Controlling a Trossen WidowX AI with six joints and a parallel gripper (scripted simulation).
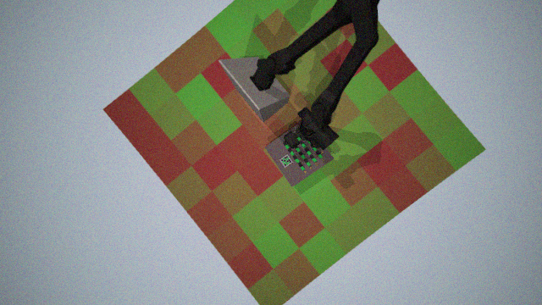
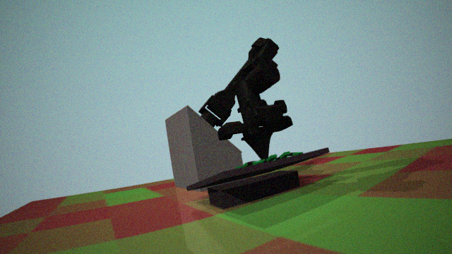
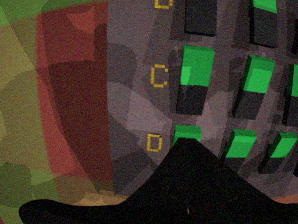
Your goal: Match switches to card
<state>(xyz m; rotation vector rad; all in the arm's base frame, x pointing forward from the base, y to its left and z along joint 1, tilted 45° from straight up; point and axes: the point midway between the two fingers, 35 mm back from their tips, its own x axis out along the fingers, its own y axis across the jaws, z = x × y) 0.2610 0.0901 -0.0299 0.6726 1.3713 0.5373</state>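
Across the desk (image 1: 140, 131), a patchwork of red, green and olive squares, the black arm (image 1: 356, 55) reaches down from the upper edge of the top view, where its base is cut off. Beside it stands a grey wedge-shaped block (image 2: 198, 148), partly covered by a second dark limb in the top view. Nearer the camera lies the grey switch panel (image 1: 281, 152); in the exterior view it sits tilted on a dark base, seen almost edge-on, so only a thin green line of switch halves shows. The end effector (image 2: 262, 155), its fingers pressed together on nothing, points down at the panel's near corner; from the side its tip looks at or just above the surface, and contact cannot be judged. In the wrist view its dark bulk fills the lower frame and hides most of the row D switch (image 3: 188, 133), leaving only a strip of green. The switches in rows B and C show green upper halves and dark lower ones; which half stands raised is hard to tell. The card (image 1: 286, 160) is a blurred green speckle, its squares unreadable.
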